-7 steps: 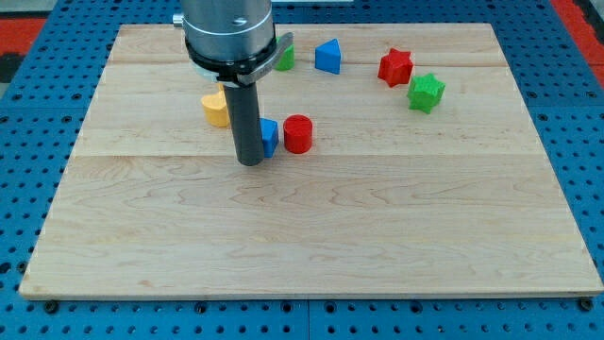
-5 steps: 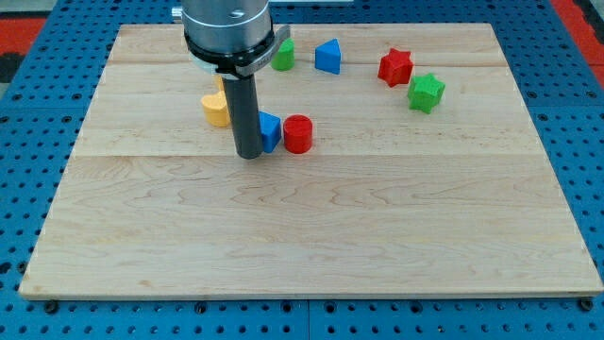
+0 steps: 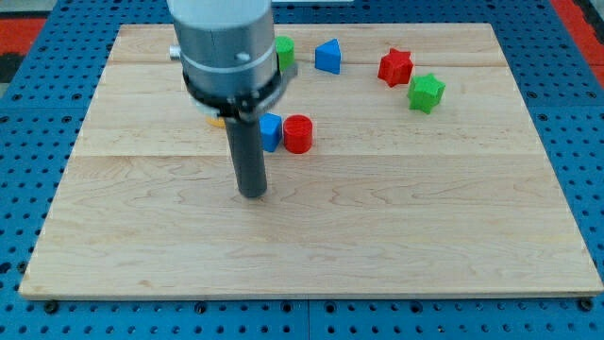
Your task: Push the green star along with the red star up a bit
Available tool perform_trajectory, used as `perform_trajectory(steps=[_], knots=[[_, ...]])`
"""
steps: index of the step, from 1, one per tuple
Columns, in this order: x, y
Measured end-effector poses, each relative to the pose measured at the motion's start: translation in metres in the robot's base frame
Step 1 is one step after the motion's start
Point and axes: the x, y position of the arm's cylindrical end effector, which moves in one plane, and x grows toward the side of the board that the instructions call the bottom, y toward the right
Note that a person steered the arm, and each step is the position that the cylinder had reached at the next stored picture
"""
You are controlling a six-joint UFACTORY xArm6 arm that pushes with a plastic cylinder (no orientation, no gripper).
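The green star (image 3: 426, 92) lies on the wooden board (image 3: 377, 236) at the upper right, touching or almost touching the red star (image 3: 395, 67) just up and left of it. My tip (image 3: 252, 194) rests on the board left of centre, far to the left of and below both stars. It stands just below a blue block (image 3: 272, 131) and a red cylinder (image 3: 298, 134).
A yellow block (image 3: 217, 120) is mostly hidden behind the rod. A green block (image 3: 283, 52) and a blue triangular block (image 3: 327, 57) sit near the board's top edge. The board lies on a blue pegboard (image 3: 38, 113).
My tip has moved toward the view's bottom, from beside the blue block to a spot below it. The arm now hides most of the yellow block. Only the blue block has moved, slightly up and to the right.
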Motion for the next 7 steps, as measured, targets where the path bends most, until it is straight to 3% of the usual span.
perform_trajectory(steps=[1,2,3,4,7], knots=[[0.006,0.089],[-0.074,0.206],[-0.123,0.267],[-0.161,0.272],[-0.127,0.231]])
